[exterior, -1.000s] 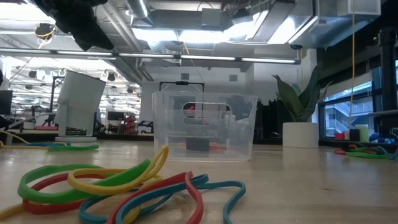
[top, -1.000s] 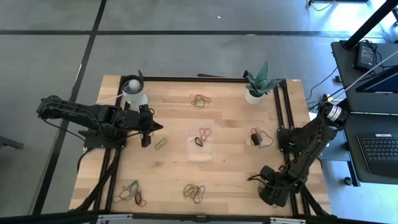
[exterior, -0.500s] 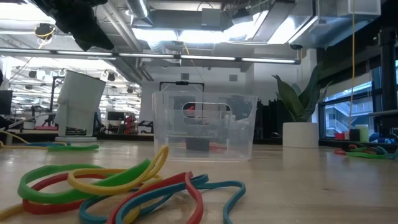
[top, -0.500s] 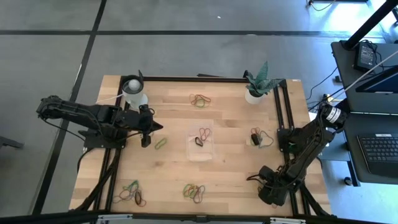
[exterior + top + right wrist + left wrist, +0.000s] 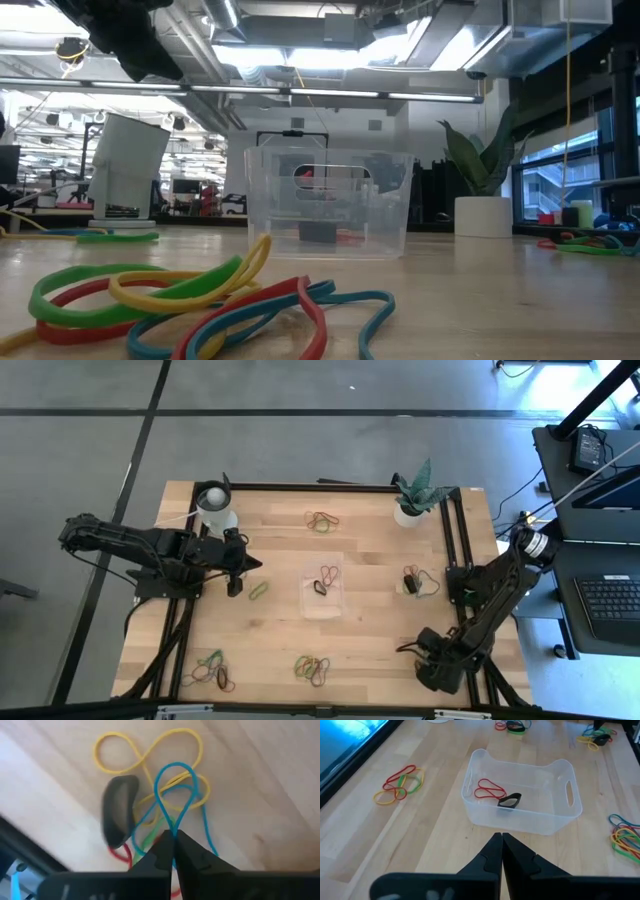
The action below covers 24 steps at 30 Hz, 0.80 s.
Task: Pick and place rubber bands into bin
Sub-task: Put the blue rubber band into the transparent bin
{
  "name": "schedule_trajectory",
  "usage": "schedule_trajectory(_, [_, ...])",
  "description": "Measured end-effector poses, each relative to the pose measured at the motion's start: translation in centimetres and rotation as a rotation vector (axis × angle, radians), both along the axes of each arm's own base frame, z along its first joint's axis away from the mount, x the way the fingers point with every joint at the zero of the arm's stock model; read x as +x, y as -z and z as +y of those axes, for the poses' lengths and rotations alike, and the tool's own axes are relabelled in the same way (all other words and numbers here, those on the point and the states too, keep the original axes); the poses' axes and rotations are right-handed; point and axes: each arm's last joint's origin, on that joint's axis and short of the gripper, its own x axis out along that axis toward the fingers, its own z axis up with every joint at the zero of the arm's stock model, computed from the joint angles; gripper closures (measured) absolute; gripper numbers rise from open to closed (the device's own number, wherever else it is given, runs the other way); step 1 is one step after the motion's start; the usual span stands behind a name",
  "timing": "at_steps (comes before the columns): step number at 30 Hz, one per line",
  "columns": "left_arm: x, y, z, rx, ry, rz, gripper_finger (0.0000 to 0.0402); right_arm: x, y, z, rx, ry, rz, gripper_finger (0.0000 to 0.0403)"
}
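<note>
I see the bin [image 5: 323,589] near the middle of the table [image 5: 370,650], a clear, thin-walled plastic tub with rounded corners and a slot handle in each short wall. Through its walls, from the left wrist camera, I make out a red loop [image 5: 489,789] and a short, flat dark band [image 5: 509,800] lying on its floor. In the low view the same bin [image 5: 329,203] is see-through enough that the room behind shows through it.

My left gripper [image 5: 241,564] sits over the table's left side, just beside a green band [image 5: 258,591], with its dark tapered fingers pressed together tip to tip and nothing between them. My right gripper [image 5: 173,840] is low over a tangle near the table's right edge, its fingers closed on a thin blue loop [image 5: 175,800]; under it lie a yellow figure-eight band [image 5: 150,747], a wide dark band [image 5: 119,810], and bits of green and red that the fingers partly cover.

Other small heaps of rubber bands [image 5: 312,669] lie along the front edge, one at the front left corner and one near the back edge. Closest to the low camera, a heap of smooth flat bands [image 5: 205,300] fills the foreground. In the overhead view the right gripper is hard to make out against the arm.
</note>
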Motion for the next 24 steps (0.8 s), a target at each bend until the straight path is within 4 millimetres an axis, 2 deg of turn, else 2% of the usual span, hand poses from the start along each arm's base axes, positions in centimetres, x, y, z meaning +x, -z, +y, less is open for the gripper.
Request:
schedule_trajectory(8, [0.0, 0.0, 0.0, 0.0, 0.0, 0.0, 0.0396, 0.1, -3.7, 0.1, 0.022, 0.005, -0.065, 0.0395])
schedule_trajectory(12, [0.0, 0.0, 0.0, 0.0, 0.0, 0.0, 0.0393, 0.1, -4.7, 0.1, -0.001, 0.007, -0.077, 0.0399])
schedule_trajectory(24, [0.0, 0.0, 0.0, 0.0, 0.0, 0.0, 0.0393, 0.2, -5.0, -0.1, -0.044, 0.018, -0.124, 0.0386])
